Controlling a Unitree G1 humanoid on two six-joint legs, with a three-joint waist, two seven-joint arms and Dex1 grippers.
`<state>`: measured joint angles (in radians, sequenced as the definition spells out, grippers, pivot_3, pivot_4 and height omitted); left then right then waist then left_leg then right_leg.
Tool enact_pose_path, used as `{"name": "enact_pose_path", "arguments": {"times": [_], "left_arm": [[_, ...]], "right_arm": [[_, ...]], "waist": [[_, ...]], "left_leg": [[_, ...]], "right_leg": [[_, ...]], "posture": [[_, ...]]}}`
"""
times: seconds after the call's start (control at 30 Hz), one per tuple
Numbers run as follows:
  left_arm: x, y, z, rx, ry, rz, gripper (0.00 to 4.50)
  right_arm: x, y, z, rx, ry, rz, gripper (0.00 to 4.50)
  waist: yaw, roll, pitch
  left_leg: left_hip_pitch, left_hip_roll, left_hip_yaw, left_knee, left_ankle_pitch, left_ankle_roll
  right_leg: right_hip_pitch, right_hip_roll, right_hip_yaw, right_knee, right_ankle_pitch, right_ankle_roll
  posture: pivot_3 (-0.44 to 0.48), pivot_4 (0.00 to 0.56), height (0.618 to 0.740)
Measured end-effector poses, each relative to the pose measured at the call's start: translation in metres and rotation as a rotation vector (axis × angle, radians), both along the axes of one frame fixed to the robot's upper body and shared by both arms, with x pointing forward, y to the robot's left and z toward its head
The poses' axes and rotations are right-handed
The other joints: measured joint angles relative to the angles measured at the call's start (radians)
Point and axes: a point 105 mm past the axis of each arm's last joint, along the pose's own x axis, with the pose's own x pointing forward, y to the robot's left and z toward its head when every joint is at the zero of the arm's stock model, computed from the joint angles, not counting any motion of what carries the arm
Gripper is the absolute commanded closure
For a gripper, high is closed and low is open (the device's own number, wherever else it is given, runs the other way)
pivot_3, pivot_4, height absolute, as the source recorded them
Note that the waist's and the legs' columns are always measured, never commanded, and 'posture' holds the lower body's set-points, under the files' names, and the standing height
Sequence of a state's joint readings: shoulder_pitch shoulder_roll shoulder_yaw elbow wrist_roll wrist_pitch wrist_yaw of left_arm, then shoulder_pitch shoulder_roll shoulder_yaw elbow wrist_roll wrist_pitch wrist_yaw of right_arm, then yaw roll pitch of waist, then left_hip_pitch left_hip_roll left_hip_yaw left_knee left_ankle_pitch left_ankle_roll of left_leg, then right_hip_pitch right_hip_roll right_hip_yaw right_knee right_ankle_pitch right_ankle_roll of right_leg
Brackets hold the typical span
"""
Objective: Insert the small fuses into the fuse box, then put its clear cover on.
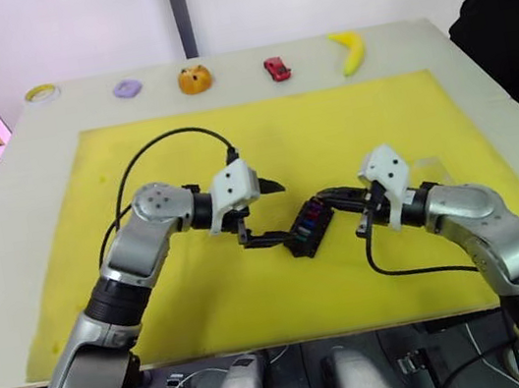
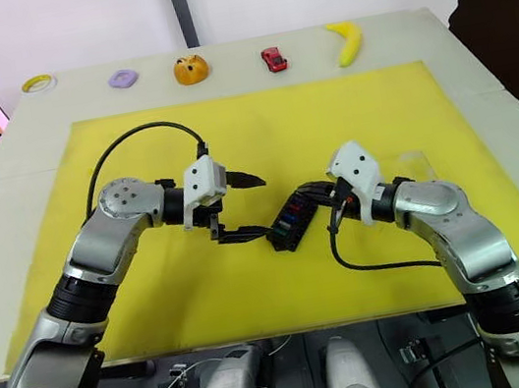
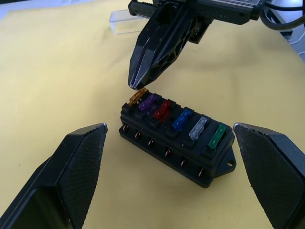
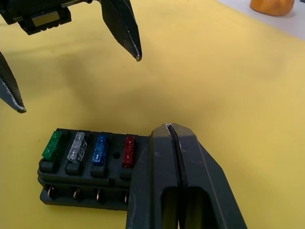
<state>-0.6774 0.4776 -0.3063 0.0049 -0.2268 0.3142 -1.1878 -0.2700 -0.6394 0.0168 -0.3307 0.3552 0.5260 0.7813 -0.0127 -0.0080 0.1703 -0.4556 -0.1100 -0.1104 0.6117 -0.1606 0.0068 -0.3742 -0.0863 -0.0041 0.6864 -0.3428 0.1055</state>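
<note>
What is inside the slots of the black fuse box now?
The fuse box holds six fuses in one row: orange, purple, red, blue, clear and green. The right gripper, shut, touches the orange one. Whether each is fully seated cannot be seen.

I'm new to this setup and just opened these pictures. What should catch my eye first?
The black fuse box in the middle of the yellow mat, with six colourful fuses seated in a row. The right gripper, fingers shut, presses its tip on the orange fuse at one end, while the left gripper spreads open beside the box. The clear cover lies on the mat behind.
</note>
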Motion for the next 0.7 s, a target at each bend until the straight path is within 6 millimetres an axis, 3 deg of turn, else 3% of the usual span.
{"name": "enact_pose_path", "arguments": {"times": [0.07, 0.17, 0.3, 0.63, 0.7], "left_arm": [[0.000, 0.000, 0.001, 0.000, -0.003, -0.002, 0.00], [-0.001, 0.000, 0.001, 0.000, -0.004, -0.002, 0.00], [-0.001, 0.000, 0.001, 0.000, -0.004, -0.003, 0.00], [-0.001, -0.001, 0.001, -0.001, -0.004, -0.004, 0.00], [-0.001, -0.001, 0.001, -0.001, -0.003, -0.004, 0.00]], "right_arm": [[-0.001, -0.001, 0.000, -0.004, -0.001, 0.000, 4.47], [-0.004, -0.001, 0.000, -0.007, 0.002, 0.001, 3.65], [-0.004, -0.005, -0.001, -0.015, 0.003, -0.016, 1.68], [-0.001, -0.012, 0.000, -0.014, -0.016, -0.055, 1.68], [-0.001, -0.011, 0.001, -0.005, -0.014, -0.054, 2.19]], "waist": [[0.001, 0.000, 0.000], [0.003, 0.000, 0.000], [0.002, 0.000, 0.000], [0.001, 0.000, 0.000], [0.001, 0.000, 0.000]], "left_leg": [[0.000, 0.000, 0.000, 0.000, 0.000, 0.000], [0.000, 0.000, 0.000, 0.000, 0.000, 0.000], [0.000, 0.000, 0.000, 0.000, 0.000, 0.000], [0.000, 0.000, 0.000, 0.000, 0.000, 0.000], [0.000, 0.000, 0.000, 0.000, 0.000, 0.000]], "right_leg": [[0.000, 0.000, 0.000, 0.000, 0.000, 0.000], [0.000, 0.000, 0.000, 0.000, 0.000, 0.000], [0.000, 0.000, 0.000, 0.000, 0.000, 0.000], [0.000, 0.000, 0.000, 0.000, 0.000, 0.000], [0.000, 0.000, 0.000, 0.000, 0.000, 0.000]], "posture": [[0.000, 0.150, 0.735], [0.000, 0.150, 0.735], [0.000, 0.150, 0.735], [0.000, 0.150, 0.735], [0.000, 0.150, 0.735]]}}
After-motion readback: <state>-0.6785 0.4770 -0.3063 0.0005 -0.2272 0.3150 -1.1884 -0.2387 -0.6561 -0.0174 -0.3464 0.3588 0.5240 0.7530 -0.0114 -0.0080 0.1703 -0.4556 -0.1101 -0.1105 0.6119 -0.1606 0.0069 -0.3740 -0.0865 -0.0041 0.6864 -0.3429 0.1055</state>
